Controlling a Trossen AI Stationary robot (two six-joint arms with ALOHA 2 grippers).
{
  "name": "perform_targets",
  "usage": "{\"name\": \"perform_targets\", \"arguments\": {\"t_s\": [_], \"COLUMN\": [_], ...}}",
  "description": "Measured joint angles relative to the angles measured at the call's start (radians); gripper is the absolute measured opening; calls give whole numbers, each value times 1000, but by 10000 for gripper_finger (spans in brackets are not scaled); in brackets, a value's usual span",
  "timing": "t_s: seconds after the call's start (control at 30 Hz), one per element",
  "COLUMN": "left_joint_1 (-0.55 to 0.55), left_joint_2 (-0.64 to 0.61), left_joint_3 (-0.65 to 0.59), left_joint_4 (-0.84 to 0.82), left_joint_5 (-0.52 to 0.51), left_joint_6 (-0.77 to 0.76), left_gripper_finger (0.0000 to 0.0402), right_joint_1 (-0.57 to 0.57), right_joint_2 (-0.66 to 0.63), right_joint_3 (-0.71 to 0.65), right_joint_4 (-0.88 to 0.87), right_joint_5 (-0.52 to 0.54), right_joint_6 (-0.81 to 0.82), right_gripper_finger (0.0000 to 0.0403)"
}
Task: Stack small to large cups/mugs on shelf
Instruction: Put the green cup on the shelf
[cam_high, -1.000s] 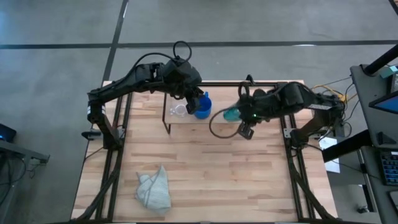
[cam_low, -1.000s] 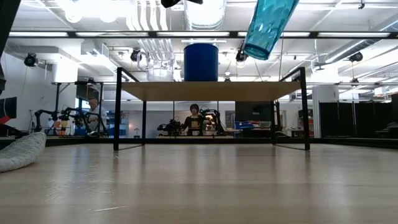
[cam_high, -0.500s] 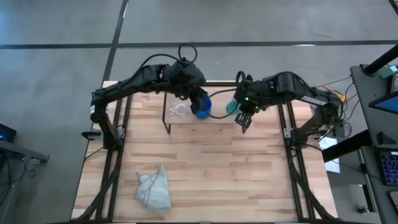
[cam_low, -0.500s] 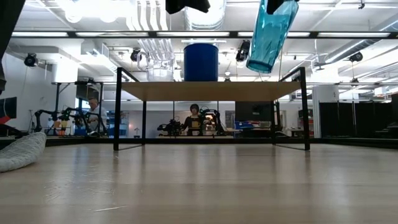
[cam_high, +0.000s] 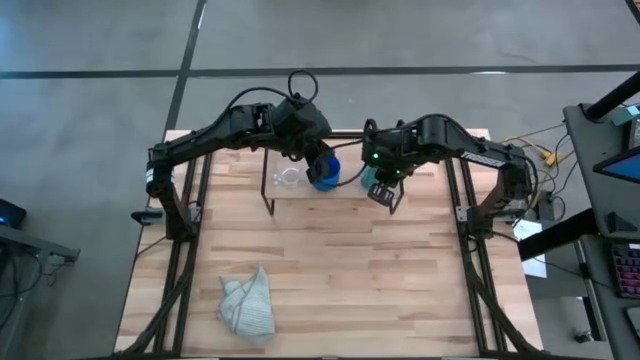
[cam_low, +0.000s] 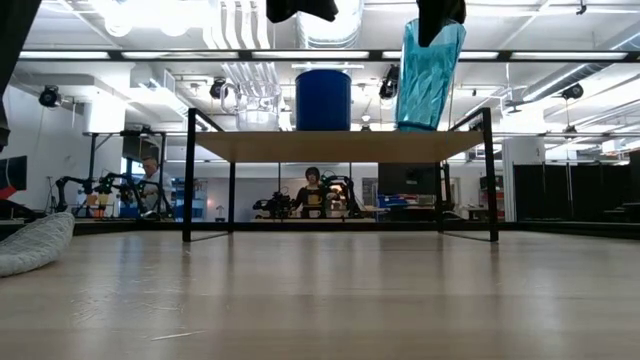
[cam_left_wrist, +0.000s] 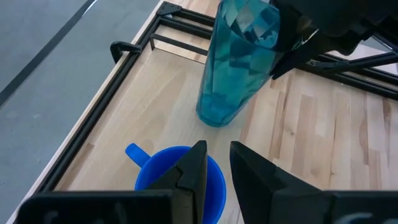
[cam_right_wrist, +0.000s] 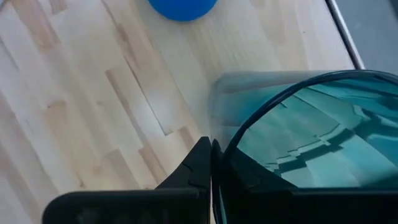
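1. Three vessels are now lining the shelf (cam_low: 340, 146), which is standing toward the table's far edge; the wooden table (cam_high: 340, 270) is also carrying a crumpled cloth (cam_high: 246, 305) near its front-left corner.
2. Tallest of the three, the teal cup (cam_low: 428, 75) is standing upright at the shelf's right end. A second ago it was hanging tilted in the air, and half a second ago it was still clear of the top; now its base is meeting the wood, or very nearly.
3. Pinching that cup's rim between its fingers, the right gripper (cam_right_wrist: 211, 163) is holding on from above, so the release is, by my judgement, the only step left.
4. Mid-sized, the blue mug (cam_low: 323, 100) is sitting at the shelf's middle, with the left gripper (cam_left_wrist: 214, 163) hovering just over it, fingers slightly parted and empty.
5. Smallest, the clear glass cup (cam_high: 289, 178) is resting toward the left end, completing the small-to-large order.
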Motion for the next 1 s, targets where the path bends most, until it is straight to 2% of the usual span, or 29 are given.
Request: {"name": "perform_targets", "arguments": {"t_s": [0.3,1.0], "left_joint_1": [7,33], "left_joint_2": [0,0], "left_joint_3": [0,0], "left_joint_4": [0,0], "left_joint_5": [0,0], "left_joint_6": [1,10], "left_gripper_finger": [57,57], "right_joint_1": [-29,-67], "right_joint_2": [12,10], "right_joint_3": [4,1], "right_joint_4": [3,24], "right_joint_5": [-40,-12], "right_joint_6": [-23,-60], "right_gripper_finger": [14,100]}}
